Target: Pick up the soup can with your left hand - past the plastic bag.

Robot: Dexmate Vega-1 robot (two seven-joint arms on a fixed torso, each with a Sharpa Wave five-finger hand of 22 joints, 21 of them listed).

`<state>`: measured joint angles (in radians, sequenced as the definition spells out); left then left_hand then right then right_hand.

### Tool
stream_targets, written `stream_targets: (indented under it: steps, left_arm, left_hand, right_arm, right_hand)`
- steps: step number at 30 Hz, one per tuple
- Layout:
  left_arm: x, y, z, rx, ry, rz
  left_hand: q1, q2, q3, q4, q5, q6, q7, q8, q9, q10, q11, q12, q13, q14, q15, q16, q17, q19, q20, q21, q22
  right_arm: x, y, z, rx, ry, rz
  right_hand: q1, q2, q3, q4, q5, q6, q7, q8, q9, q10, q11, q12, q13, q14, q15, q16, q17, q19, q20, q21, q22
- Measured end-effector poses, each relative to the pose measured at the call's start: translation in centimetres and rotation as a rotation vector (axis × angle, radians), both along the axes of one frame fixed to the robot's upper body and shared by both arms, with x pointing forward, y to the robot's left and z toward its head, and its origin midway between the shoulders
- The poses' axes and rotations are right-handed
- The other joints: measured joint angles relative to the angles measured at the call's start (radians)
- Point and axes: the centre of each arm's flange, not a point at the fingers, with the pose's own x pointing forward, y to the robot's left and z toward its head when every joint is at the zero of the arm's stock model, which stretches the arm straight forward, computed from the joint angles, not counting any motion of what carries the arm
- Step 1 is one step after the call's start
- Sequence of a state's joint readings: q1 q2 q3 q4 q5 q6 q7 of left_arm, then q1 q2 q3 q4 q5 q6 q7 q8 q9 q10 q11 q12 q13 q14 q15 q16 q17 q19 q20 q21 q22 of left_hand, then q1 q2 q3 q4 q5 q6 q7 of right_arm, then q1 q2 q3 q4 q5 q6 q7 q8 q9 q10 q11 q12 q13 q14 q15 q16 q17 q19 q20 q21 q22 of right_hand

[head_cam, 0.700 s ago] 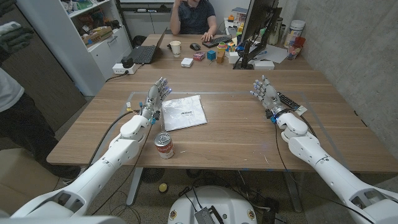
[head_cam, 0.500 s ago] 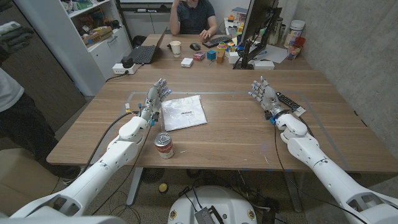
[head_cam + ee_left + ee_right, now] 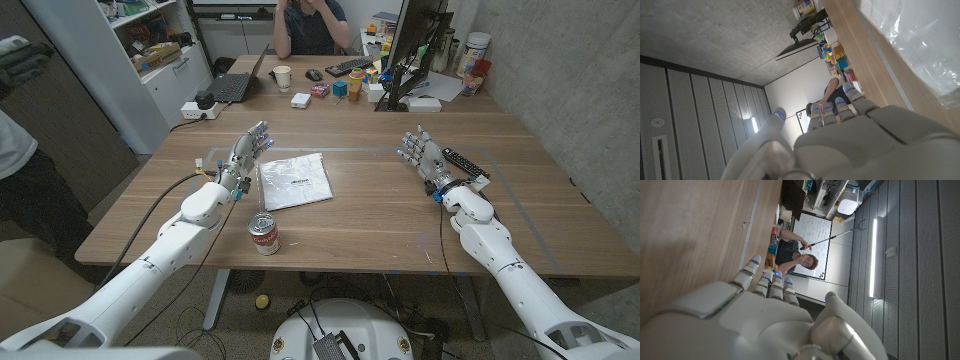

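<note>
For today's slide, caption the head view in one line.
Left hand open beside the plastic bag; soup can untouched near the table edge.

Glossy plastic bag (image 3: 295, 181), wooden table (image 3: 380, 205)

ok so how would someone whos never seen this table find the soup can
Start at the wooden table and go to its near edge on the robot's left. The soup can stands upright there, nearer than the flat plastic bag, beside the left arm. It is the only small red-and-white cylinder on that table.
</note>
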<state>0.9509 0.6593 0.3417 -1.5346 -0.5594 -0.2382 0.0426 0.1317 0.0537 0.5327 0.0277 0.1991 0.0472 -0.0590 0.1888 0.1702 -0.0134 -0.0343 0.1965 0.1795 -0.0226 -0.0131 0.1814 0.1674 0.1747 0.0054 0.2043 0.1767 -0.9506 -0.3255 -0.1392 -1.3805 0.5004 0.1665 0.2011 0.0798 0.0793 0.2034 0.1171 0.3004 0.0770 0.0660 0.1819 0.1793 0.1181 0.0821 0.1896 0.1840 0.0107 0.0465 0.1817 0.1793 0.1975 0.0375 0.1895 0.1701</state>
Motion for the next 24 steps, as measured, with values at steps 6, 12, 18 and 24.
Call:
stream_targets:
  steps: [6,12,18,24]
  left_arm:
    - [-1.0,0.3,1.2,0.061,-0.031,0.013]
    - [-2.1,0.6,2.8,0.131,-0.075,0.023]
    - [-3.5,0.8,4.7,0.202,-0.133,0.031]
    - [-4.6,0.7,6.2,0.289,-0.176,0.033]
  left_hand:
    - [0.019,-0.010,-0.001,-0.021,0.000,0.007,-0.031,0.000,0.000,0.005,-0.005,0.000,0.000,0.000,0.000,0.000,0.000,0.011,0.012,0.000,0.000]
    - [0.045,-0.013,0.005,-0.048,-0.008,0.017,-0.067,0.000,0.000,0.005,-0.005,0.000,0.000,0.005,-0.005,0.000,0.003,0.011,0.050,0.000,0.000]
    - [0.060,-0.018,0.002,-0.069,-0.008,0.013,-0.110,-0.004,0.000,0.008,-0.008,0.000,0.000,0.009,-0.009,0.000,0.003,0.009,0.067,0.000,0.000]
    - [0.069,-0.027,0.000,-0.084,-0.015,0.002,-0.128,-0.008,0.000,0.011,-0.011,0.000,0.000,0.009,-0.012,0.000,0.003,0.009,0.067,0.000,0.000]
  right_arm:
    - [-0.2,0.1,-0.2,0.006,-0.002,0.000]
    - [-0.4,0.2,-0.4,0.006,-0.002,0.001]
    - [-0.5,0.4,-0.5,0.003,-0.004,0.003]
    - [-0.6,0.7,-0.5,0.001,-0.008,0.006]
  right_hand:
    - [0.000,0.000,0.000,0.000,0.000,0.000,0.000,0.000,0.000,0.000,0.000,0.000,0.000,0.000,0.000,0.000,0.000,0.000,0.000,0.000,0.000]
    - [0.000,0.000,0.000,0.000,0.000,0.000,0.000,0.000,0.000,0.000,0.000,0.000,0.000,0.000,0.000,0.000,0.000,0.000,0.000,0.000,0.000]
    - [0.000,0.000,0.000,0.000,0.000,0.000,0.000,0.000,0.000,0.000,0.000,0.000,0.000,0.000,0.000,0.000,0.000,0.000,0.000,0.000,0.000]
    - [0.000,0.000,0.000,0.000,0.000,0.000,0.000,0.000,0.000,0.000,0.000,0.000,0.000,0.000,0.000,0.000,0.000,0.000,0.000,0.000,0.000]
